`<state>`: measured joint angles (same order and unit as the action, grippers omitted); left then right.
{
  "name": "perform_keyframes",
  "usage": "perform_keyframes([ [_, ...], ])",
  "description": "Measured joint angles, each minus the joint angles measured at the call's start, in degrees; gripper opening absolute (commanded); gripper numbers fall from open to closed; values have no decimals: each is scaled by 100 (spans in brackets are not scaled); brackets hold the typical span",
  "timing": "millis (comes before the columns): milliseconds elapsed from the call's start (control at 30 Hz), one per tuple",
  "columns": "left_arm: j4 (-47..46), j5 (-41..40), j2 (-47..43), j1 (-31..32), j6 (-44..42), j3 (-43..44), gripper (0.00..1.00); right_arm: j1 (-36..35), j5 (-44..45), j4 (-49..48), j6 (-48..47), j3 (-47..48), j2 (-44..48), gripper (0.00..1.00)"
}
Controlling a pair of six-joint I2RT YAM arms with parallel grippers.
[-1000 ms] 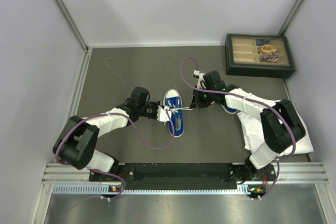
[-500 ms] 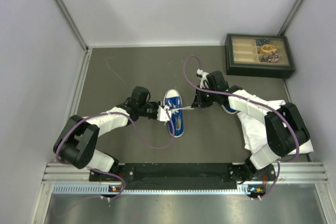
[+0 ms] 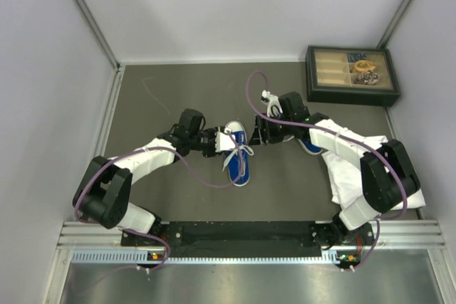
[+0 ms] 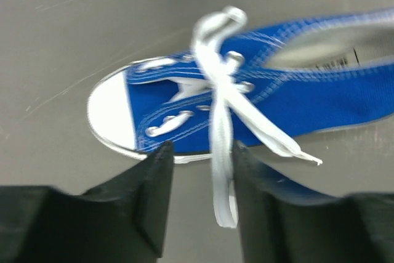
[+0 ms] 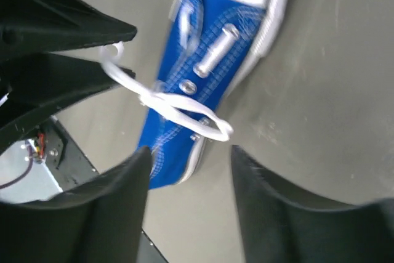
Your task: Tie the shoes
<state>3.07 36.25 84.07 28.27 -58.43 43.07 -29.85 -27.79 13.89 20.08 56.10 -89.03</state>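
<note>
Directly between left hand (image 3: 218,143) and right hand (image 3: 259,135) lies one shoe (image 3: 240,165).

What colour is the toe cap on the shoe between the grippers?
The toe cap is white, on a blue shoe; clearest in the left wrist view.

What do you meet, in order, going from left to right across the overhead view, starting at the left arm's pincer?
The left pincer → blue sneaker → right pincer → compartment box at the far right.
</note>
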Motion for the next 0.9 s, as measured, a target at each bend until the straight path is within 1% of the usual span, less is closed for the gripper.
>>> perform_keyframes([
  [33, 50, -57, -72, 0, 267, 85, 62, -2, -39, 48, -72, 87, 0, 68],
  [67, 83, -101, -162, 0, 428, 133, 67, 0, -72, 94, -153, 212, 4, 72],
  [100, 166, -153, -293, 0, 723, 195, 78, 4, -92, 120, -223, 328, 15, 77],
  [133, 225, -221, -444, -4, 1043, 254, 82, 24, -107, 166, -310, 448, 42, 90],
  [167, 286, -358, -610, -4, 1362, 321, 90, 46, -131, 216, -389, 546, 85, 97],
  [200, 358, -522, -767, -4, 1731, 409, 97, 68, -151, 310, -498, 664, 153, 99],
  [233, 428, -664, -887, -7, 2022, 498, 99, 92, -168, 400, -608, 780, 229, 99],
  [333, 929, -1220, -1071, -90, 3088, 1075, 99, 251, -216, 658, -968, 1113, 490, 99],
  [367, 979, -1279, -1071, -138, 3185, 1141, 99, 356, -240, 726, -1075, 1200, 595, 99],
  [400, 1220, -1366, -1043, -221, 3434, 1342, 99, 468, -249, 802, -1189, 1279, 697, 99],
  [467, 1646, -1425, -927, -509, 3873, 1735, 99, 719, -192, 966, -1397, 1370, 890, 99],
  [567, 2124, -1311, -658, -1196, 4472, 2184, 99, 1084, -144, 1287, -1633, 1368, 1075, 99],
  [667, 2446, -1539, -448, -1679, 4977, 2260, 99, 1410, -24, 1491, -1867, 1097, 1268, 99],
  [800, 2835, -2046, -216, -1692, 5440, 2214, 99, 1534, 328, 1668, -2035, 363, 1609, 99],
  [900, 2820, -2330, -227, -1663, 5685, 1856, 99, 1534, 509, 1694, -2057, -177, 1834, 99],
])
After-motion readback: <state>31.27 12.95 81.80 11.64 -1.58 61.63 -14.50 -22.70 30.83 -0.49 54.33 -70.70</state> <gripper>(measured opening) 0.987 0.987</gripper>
